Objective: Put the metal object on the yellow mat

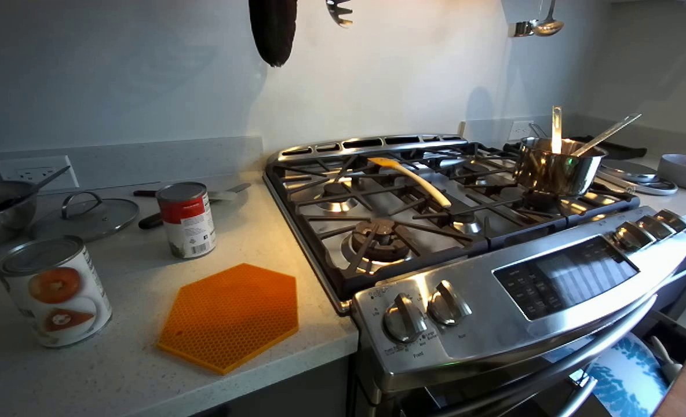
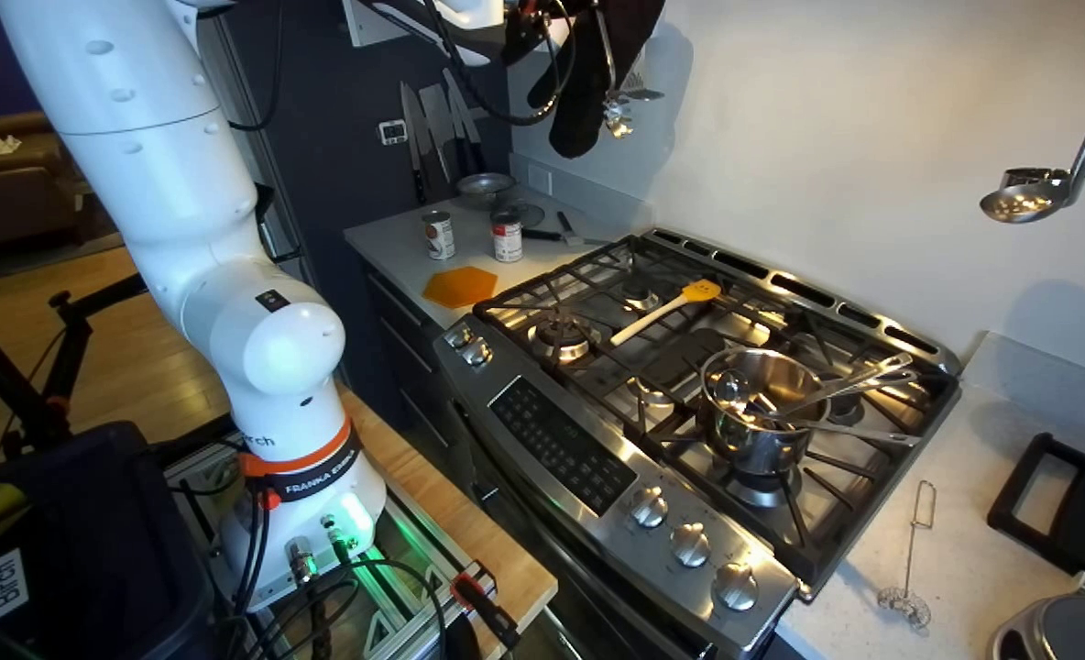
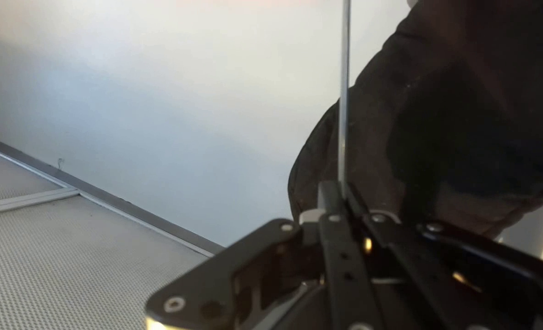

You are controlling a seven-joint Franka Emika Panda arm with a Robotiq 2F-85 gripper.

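Observation:
The yellow mat [image 1: 236, 315] is an orange hexagon flat on the counter beside the stove; it also shows in an exterior view [image 2: 460, 287]. The metal object's thin handle [image 3: 344, 101] runs between my fingertips in the wrist view. Its shiny head [image 2: 618, 117] hangs by the wall, and a slotted head [image 1: 340, 13] shows at the top of an exterior view. My gripper [image 3: 344, 195] is shut on the handle, high above the counter in front of the wall. In the exterior views the fingertips are cut off or lost against dark mitts.
Dark oven mitts [image 1: 273, 29] hang beside the handle; one fills the right of the wrist view [image 3: 436, 114]. Two tin cans [image 1: 191, 223] [image 1: 56, 292] stand near the mat. The stove [image 1: 378, 231] holds a spatula [image 1: 418, 179] and a pot [image 1: 557, 168].

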